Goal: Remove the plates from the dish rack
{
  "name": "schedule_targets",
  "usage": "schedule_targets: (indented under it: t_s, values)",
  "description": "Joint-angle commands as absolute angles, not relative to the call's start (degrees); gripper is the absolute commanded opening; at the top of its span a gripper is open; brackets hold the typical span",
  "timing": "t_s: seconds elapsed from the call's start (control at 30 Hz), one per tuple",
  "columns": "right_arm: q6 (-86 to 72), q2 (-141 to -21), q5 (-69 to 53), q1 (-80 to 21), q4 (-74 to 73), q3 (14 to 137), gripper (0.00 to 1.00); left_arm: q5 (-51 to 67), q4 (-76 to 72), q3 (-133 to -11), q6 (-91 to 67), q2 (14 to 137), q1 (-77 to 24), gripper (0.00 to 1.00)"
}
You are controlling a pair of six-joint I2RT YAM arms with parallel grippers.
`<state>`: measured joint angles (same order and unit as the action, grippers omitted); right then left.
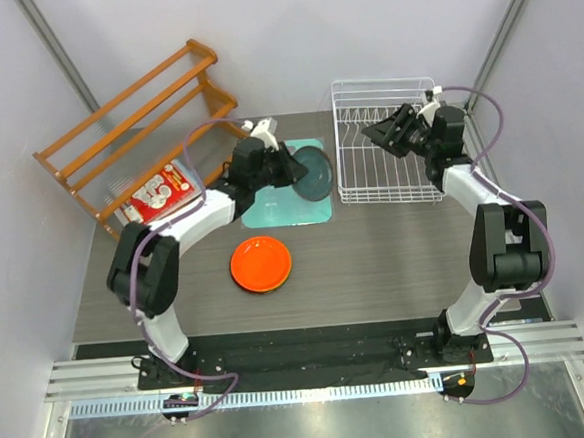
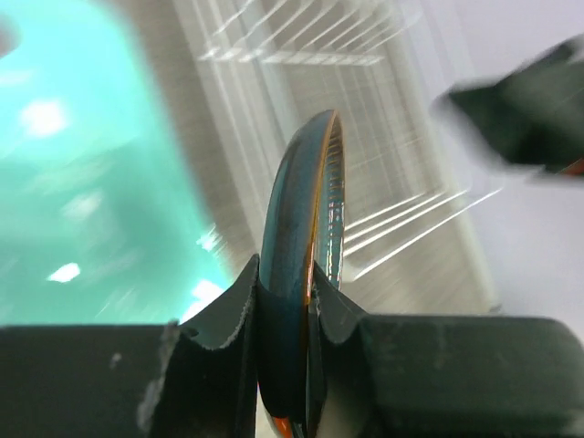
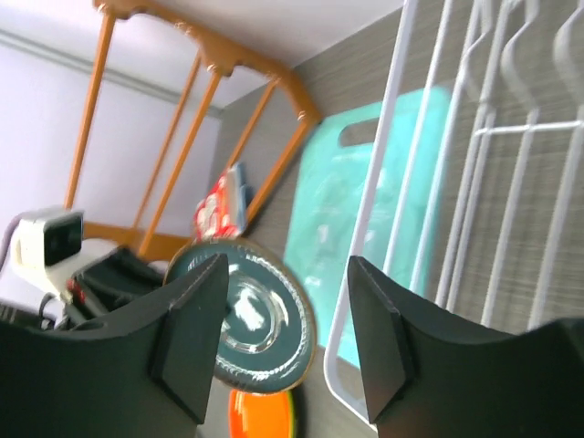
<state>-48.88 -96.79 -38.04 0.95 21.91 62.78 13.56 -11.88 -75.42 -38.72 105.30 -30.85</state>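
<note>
Nearest, a glossy orange plate (image 1: 261,263) lies flat on the dark woodgrain surface (image 1: 395,252). Beyond, the left jaws pinch the dark teal plate (image 2: 297,274) by its rim, holding it on edge over the teal board (image 1: 272,215); the left wrist view shows its thin orange edge line. Farther right, the right jaws gape, empty, over the white wire dish rack (image 1: 390,187).

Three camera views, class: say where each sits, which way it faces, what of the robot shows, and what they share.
Top external: above, behind the robot, looking down on the table; left arm and right arm show.
Left wrist: on the left arm, facing the dish rack; left fingers clamp the teal plate.
Right wrist: over the rack, facing left to the teal board; right fingers show, open.
Shared: the teal plate.
</note>
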Motion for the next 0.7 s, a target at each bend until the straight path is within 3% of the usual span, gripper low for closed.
schedule_targets:
  t_s: [0.0,0.47,0.67]
  values:
    - [-34.6,-90.9,-31.0,2.2,8.0,69.6,0.61,4.7,-5.5,-66.9,-31.8,92.8,-29.8,0.00]
    - [-31.6,-91.0,-28.5,5.2,5.4,68.9,0.57,1.1,-0.2,-38.9,-41.1,62.9,-29.9,0.00]
    - [-31.8,-91.1,-28.5,5.4,5.2,68.2,0.56,-1.8,5.4,-34.0,-41.8,54.6,-30.0,0.00]
